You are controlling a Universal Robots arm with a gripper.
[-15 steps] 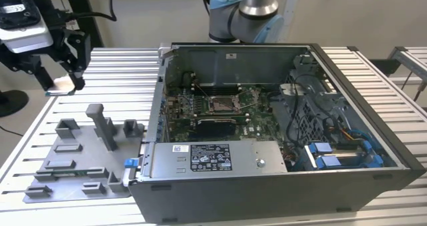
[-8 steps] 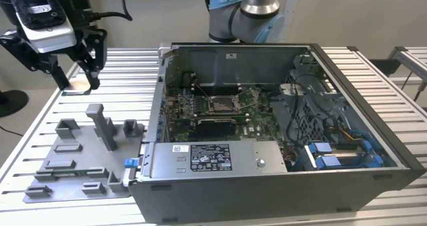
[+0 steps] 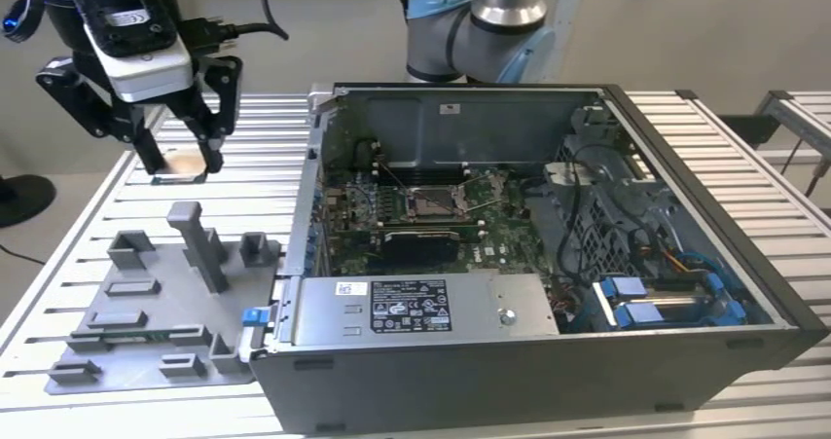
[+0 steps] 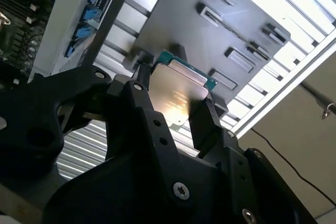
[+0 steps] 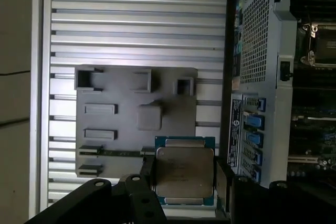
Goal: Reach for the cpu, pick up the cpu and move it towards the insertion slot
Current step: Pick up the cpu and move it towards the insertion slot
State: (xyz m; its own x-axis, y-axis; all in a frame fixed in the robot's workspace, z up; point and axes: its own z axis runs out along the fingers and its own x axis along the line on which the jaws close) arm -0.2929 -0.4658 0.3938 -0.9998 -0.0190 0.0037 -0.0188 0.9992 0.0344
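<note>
One chip, and I judge the pick-up done. In the exterior view my gripper (image 3: 179, 165) is clamped on the cpu (image 3: 182, 159), a finger on each of two opposite edges. It holds the chip flat over the slatted table (image 3: 78, 235), beyond the grey tray (image 3: 130, 356) and on the exterior view's left of the open computer case (image 3: 454, 118). The insertion slot (image 3: 435, 201) lies inside that case on the green board, well apart from me, with the case wall between us.

In the second wrist view the cpu (image 4: 176, 90) sits between my black fingers (image 4: 206, 124). Its silvery face catches the light and the tray (image 4: 194, 30) lies beyond it.

In the first wrist view the cpu (image 5: 184, 174) looks square in my grip, partly over the tray (image 5: 126, 142), with the slot (image 5: 321, 45) far across inside the case.

So the step in hand is the carry toward the slot, and most of the way is yet to cover. As I judge it, that move calls for:
- clearing the case wall;
- keeping the chip level, with a firm but gentle squeeze;
- arriving square to the socket frame, clear of its wire lever.
</note>
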